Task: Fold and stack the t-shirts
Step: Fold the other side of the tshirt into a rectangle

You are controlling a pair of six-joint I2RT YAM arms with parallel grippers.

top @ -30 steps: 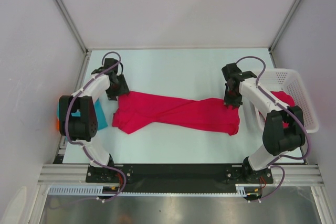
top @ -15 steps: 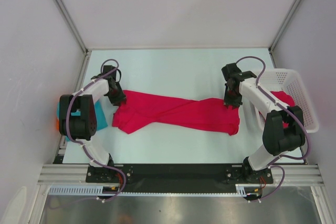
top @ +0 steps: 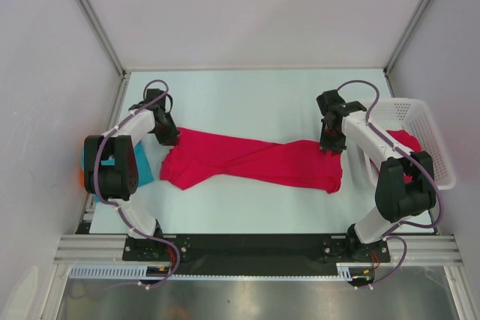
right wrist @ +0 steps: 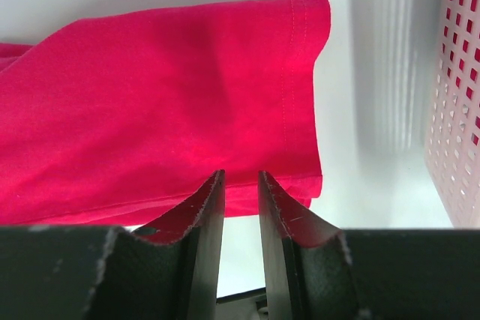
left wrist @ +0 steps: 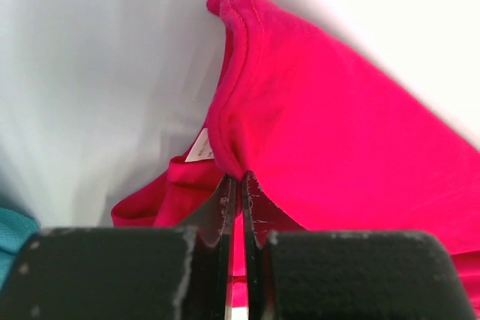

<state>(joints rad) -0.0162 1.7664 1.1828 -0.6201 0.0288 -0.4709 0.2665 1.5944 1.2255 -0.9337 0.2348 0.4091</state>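
Cloth comes first in my check: the crimson t-shirt [top: 255, 159] lies stretched across the middle of the table [top: 247, 99], twisted along its length and not yet folded. At its left end the left gripper [left wrist: 238, 181] has its fingers pressed together on the shirt's edge, just beside the small label [left wrist: 199, 145]. At the right end the right gripper [right wrist: 240, 177] stands over the hemmed edge with a narrow gap between its fingers. The cloth there lies flat, and I see no pinch on it.

A teal t-shirt [top: 142, 168] sits at the table's left edge, mostly hidden under the left arm, so I cannot tell whether it is folded. A second crimson t-shirt [top: 405, 140] lies bunched in the white mesh basket [top: 431, 129] on the right.

I judge the task to be partway done. A small stack is visible at the left edge, this shirt needs untwisting and folding, and the basket shirt is untouched.
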